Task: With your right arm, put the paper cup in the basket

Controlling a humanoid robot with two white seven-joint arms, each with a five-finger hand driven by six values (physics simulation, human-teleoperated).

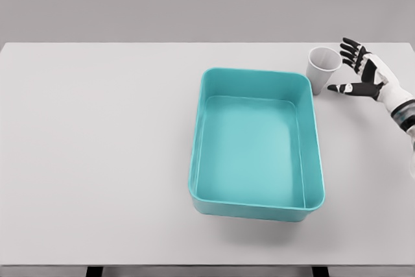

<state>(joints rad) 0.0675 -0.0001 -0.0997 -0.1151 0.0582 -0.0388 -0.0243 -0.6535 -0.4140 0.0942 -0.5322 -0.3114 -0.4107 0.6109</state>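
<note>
A white paper cup [322, 68] stands upright on the table just beyond the far right corner of the teal basket [311, 135]. My right hand [347, 68] hovers right beside the cup, on its right side, with fingers spread open and thumb pointing toward the cup's base. The hand holds nothing; a small gap separates it from the cup. The basket is a rectangular tub with nothing in it. The left arm does not show.
The white table [97, 147] stretches wide to the left of the basket. Its front edge runs along the bottom of the picture and its right edge lies near my right forearm [402, 105].
</note>
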